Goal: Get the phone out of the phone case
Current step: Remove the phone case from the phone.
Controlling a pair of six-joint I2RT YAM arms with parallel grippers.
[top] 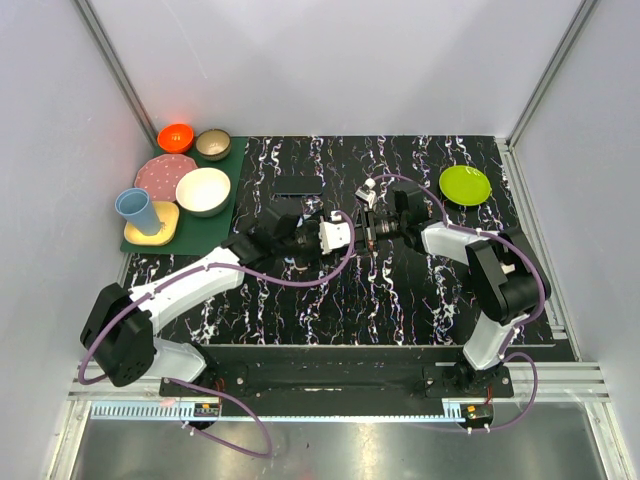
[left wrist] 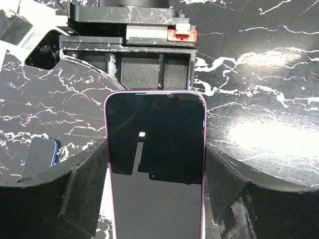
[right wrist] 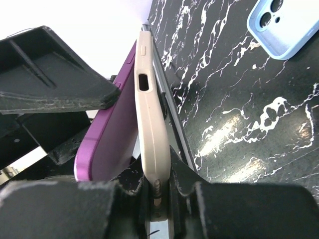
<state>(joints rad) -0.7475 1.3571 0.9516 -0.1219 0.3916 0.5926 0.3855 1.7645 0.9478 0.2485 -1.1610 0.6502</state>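
Observation:
A phone with a purple rim and dark screen (left wrist: 155, 164) is held off the table between both arms. My left gripper (left wrist: 155, 149) is shut on the phone, one finger against each long side. The right wrist view shows the purple phone (right wrist: 107, 144) leaning away from a cream phone case (right wrist: 149, 119). My right gripper (right wrist: 157, 174) is shut on the bottom edge of that phone case. From above, the left gripper (top: 352, 236) and right gripper (top: 372, 228) meet at the table's middle. The phone's lower end is hidden.
A dark phone (top: 298, 185) lies flat behind the grippers. A light blue case (right wrist: 279, 25) lies on the table, back up. A green mat (top: 225, 215) at the back left carries bowls, plates and a blue cup (top: 138, 212). A lime plate (top: 465, 185) sits back right.

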